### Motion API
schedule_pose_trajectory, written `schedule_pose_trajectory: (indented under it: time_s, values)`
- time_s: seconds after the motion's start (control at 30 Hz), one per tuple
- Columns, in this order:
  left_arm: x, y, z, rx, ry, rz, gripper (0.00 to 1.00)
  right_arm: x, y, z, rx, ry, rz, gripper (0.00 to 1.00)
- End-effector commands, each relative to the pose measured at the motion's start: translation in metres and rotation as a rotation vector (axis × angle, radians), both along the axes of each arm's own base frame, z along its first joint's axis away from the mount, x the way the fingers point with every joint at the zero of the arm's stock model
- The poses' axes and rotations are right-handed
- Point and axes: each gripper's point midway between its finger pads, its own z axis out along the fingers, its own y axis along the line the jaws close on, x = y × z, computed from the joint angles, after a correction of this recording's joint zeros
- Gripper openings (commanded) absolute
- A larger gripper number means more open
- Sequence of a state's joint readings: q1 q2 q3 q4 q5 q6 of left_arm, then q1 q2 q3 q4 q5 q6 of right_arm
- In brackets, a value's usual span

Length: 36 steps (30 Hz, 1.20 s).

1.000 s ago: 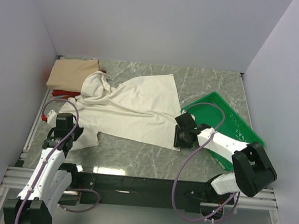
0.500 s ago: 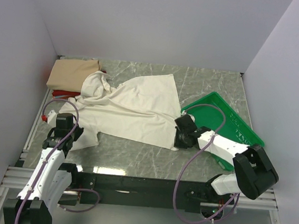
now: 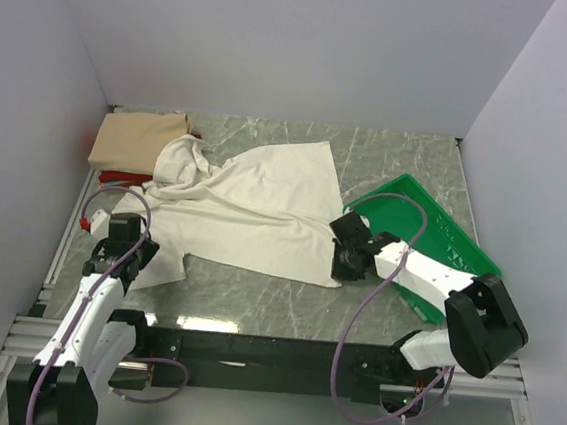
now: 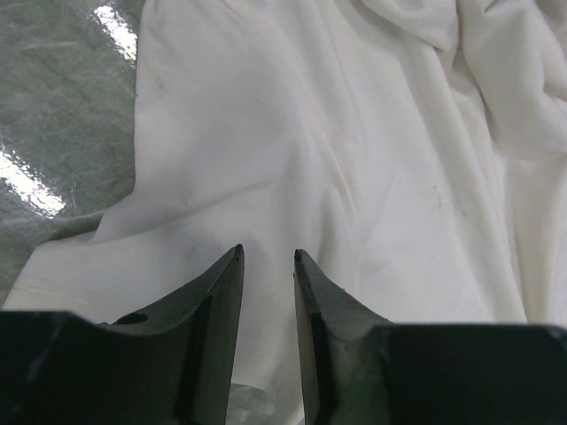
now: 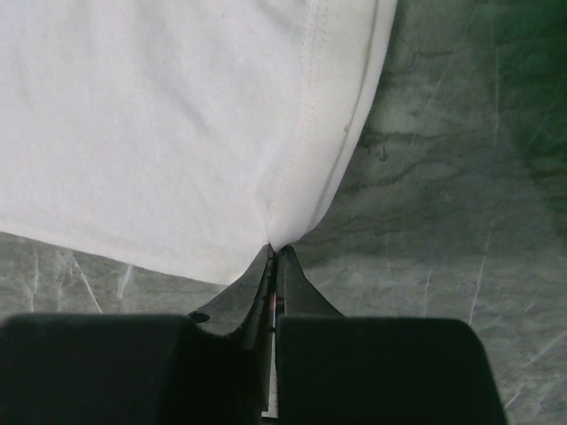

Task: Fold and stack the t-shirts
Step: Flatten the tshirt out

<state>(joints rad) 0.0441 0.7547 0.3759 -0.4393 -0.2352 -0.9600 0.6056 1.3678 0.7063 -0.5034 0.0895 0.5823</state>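
The large cream t-shirt (image 3: 254,205) lies spread and rumpled across the middle of the table. The tan t-shirt (image 3: 138,138) lies folded at the back left, on top of the red t-shirt (image 3: 116,176), of which only an edge shows. My right gripper (image 3: 341,266) is shut on the cream t-shirt's hem at its near right corner (image 5: 306,133), with the cloth pinched between the fingertips (image 5: 275,251). My left gripper (image 3: 137,251) is open, its jaws a little apart, low over the cream t-shirt's near left part (image 4: 266,159), holding nothing (image 4: 267,255).
A green plastic tray (image 3: 451,244) sits at the right, under my right arm. The marble tabletop (image 3: 256,290) shows along the front. White walls close in the left, back and right sides.
My right gripper has shifted slightly with the shirt's corner pinched in it. The left arm has barely moved.
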Motion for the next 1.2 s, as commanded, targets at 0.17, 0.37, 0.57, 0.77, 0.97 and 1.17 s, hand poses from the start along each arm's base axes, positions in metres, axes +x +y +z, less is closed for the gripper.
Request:
schedule_pose_trajectory:
  time_s: [0.17,0.37,0.57,0.77,0.97,1.17]
  values:
    - [-0.005,0.008,0.005,-0.008,0.063,0.103,0.35,0.029,-0.017,0.018,-0.083,0.066,-0.088,0.00]
    - [-0.011,0.004,-0.001,-0.044,0.140,0.122,0.37,0.053,-0.034,0.033,-0.053,0.091,-0.179,0.00]
    - [-0.021,-0.002,-0.004,-0.084,0.312,0.148,0.37,0.067,-0.058,0.056,-0.072,0.125,-0.204,0.00]
    - [-0.040,0.000,-0.014,-0.087,0.490,0.217,0.37,0.074,-0.069,0.062,-0.065,0.153,-0.221,0.00]
    - [-0.045,-0.002,-0.043,-0.101,0.594,0.206,0.36,0.071,-0.071,0.067,-0.052,0.167,-0.239,0.00]
    - [-0.010,0.003,-0.050,-0.069,0.557,0.160,0.37,0.066,-0.072,0.069,-0.044,0.171,-0.277,0.00]
